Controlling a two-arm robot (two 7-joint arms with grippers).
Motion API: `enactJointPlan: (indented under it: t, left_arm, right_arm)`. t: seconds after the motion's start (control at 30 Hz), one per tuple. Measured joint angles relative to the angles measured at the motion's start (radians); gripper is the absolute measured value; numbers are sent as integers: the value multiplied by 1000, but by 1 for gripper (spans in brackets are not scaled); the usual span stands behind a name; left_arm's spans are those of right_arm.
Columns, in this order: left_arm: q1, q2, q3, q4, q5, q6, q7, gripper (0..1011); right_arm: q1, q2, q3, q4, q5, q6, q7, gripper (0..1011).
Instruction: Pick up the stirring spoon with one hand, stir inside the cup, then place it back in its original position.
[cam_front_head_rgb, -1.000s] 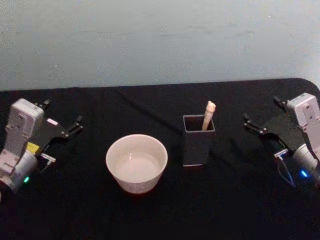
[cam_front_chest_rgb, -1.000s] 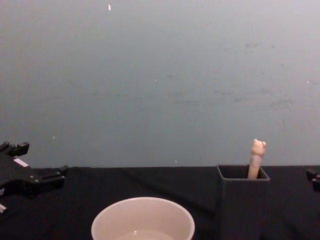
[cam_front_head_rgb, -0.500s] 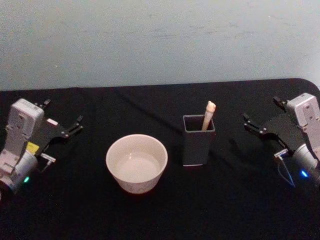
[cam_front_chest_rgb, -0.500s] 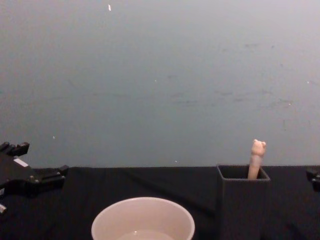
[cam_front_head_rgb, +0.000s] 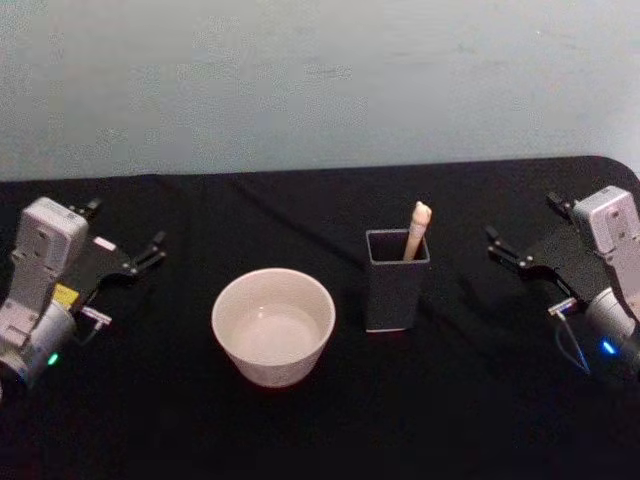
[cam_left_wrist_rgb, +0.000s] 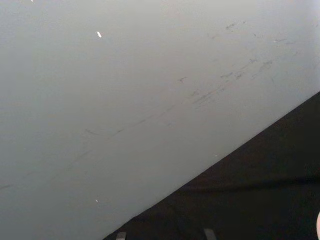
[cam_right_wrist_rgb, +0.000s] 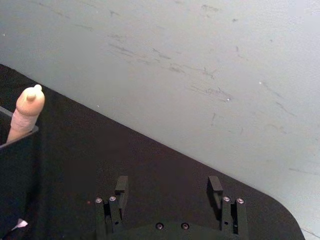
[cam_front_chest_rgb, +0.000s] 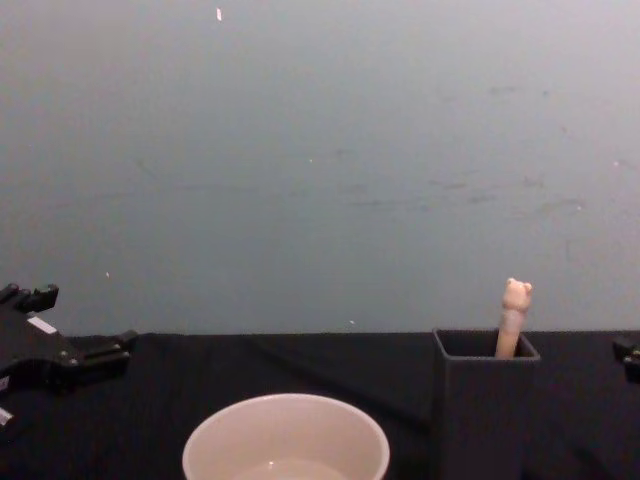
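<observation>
- Stirring spoon (cam_front_head_rgb: 418, 228) stands handle-up in the dark square holder (cam_front_head_rgb: 396, 295). Its knobbed beige top pokes above the rim and leans towards a far corner, and its bowl end is hidden inside.
- Cup (cam_front_head_rgb: 270, 368) sits on the black bench (cam_front_head_rgb: 470, 400) just left of the holder and apart from it.
- Right tool (cam_right_wrist_rgb: 168, 192) hovers well to the right of the holder, fingers spread wide and holding nothing. It looks the better placed to fetch the spoon.
- Left tool (cam_front_head_rgb: 125, 224) sits at the far left, also spread and empty.
- The step in hand appears to be the reach. The right tool should come in above the holder's rim, close on the exposed handle just under the knob, then lift straight up so the holder is not tipped.
</observation>
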Motion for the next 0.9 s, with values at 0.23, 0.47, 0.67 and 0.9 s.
enactJointPlan:
  t: [0.23, 0.47, 0.67, 0.9]
  left_arm:
    - [0, 0, 0, 0, 0, 0, 0, 1001]
    - [0, 0, 0, 0, 0, 0, 0, 1001]
    - [0, 0, 0, 0, 0, 0, 0, 1001]
    - [0, 0, 0, 0, 0, 0, 0, 1001]
  right_arm:
    - [0, 0, 0, 0, 0, 0, 0, 1000]
    - [-26, 6, 33, -35, 44, 15, 58, 1000]
    - [-69, 25, 71, -97, 136, 50, 144, 1000]
    - [-126, 48, 117, -175, 264, 100, 266, 1000]
